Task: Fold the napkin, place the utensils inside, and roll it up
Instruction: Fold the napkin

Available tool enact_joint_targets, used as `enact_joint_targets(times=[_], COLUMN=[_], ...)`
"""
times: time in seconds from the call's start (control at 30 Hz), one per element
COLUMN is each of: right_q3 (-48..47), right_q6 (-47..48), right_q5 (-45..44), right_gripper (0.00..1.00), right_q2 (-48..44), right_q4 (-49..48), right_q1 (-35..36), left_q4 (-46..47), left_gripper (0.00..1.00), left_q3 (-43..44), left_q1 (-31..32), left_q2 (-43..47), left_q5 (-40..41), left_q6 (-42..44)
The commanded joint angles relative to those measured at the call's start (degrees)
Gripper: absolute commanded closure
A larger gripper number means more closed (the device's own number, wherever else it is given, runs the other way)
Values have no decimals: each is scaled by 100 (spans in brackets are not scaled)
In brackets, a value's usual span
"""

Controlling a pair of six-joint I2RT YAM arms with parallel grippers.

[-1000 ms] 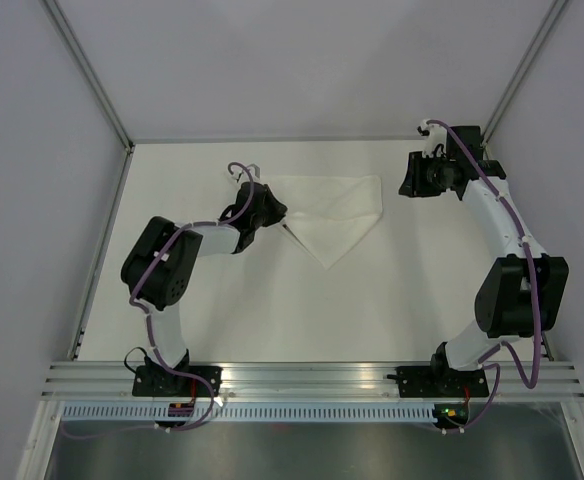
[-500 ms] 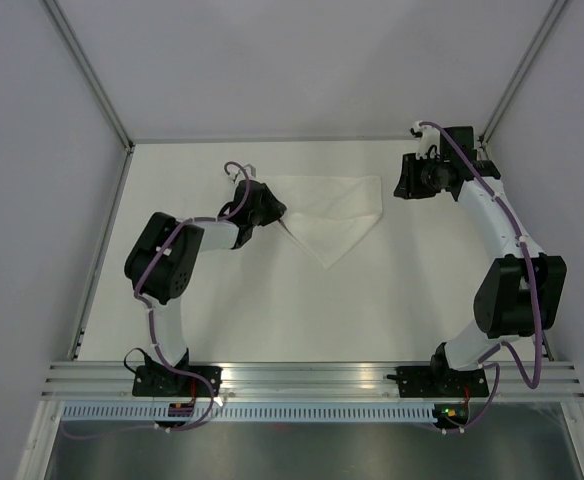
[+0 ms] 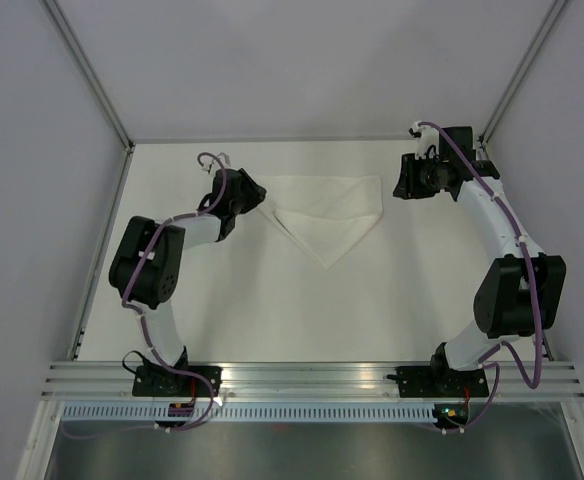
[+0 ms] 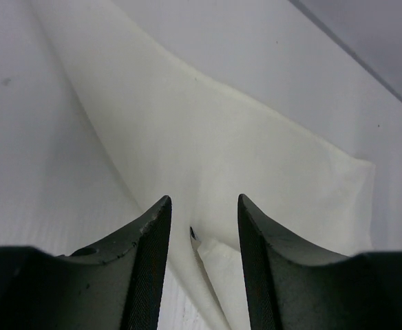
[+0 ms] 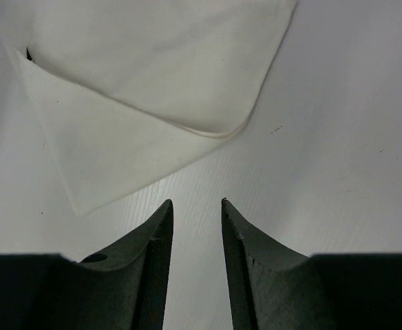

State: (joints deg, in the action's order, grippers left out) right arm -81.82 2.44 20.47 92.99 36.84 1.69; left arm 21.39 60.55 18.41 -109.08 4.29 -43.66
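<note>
The white napkin lies folded into a triangle on the table, its point toward the arms. My left gripper sits at the napkin's left corner, open, the cloth's folded edge running between the jaws of the gripper without being pinched. Of the utensils only a small dark tip shows, peeking from under the fold; the same dark tip appears in the right wrist view. My right gripper hovers just right of the napkin, and this gripper is open with only bare table between its fingers.
The white table is bounded by a metal frame rail on the left and grey walls behind. Both arm bases stand at the near edge. The right arm's elbow reaches along the right side.
My left gripper has opened, let go of the napkin's left corner and drawn back to the left and farther away. The right arm shifted only slightly.
</note>
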Motion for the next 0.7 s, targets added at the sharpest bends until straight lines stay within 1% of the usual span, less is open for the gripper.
enact_joint_targets(times=[0.0,0.2,0.3,0.43,0.47,0.53,0.67], right_q3=[43,61,35,8,8,8,0], right_q6=[37,38,38,38,29,38,55], right_q5=[-78,-87,-78,-78,-87,-87,-113], right_gripper=[60,60,60,60,60,60,60], right_q2=[26,9,26,70,70,79,105], right_q4=[-89,-80,-89,-72,-72,-80,-80], right_q1=[77,147,156,217,235,261,288], left_q4=[-248,-723,-741,-969,-1048,-1163,-1110], left_gripper=[51,50,49,48,48,47,47], left_q3=[105,579,861,1362,1597,1775,2056], left_q1=[-250,-856,-1120,-1173,-1182,-1182,-1217], left_q2=[361,37,-253,-684,-781,-1018,-1352], left_q5=[282,230,55,80,98,115,19], left_q6=[-11,-266,-362,-345,-310,-301,-468])
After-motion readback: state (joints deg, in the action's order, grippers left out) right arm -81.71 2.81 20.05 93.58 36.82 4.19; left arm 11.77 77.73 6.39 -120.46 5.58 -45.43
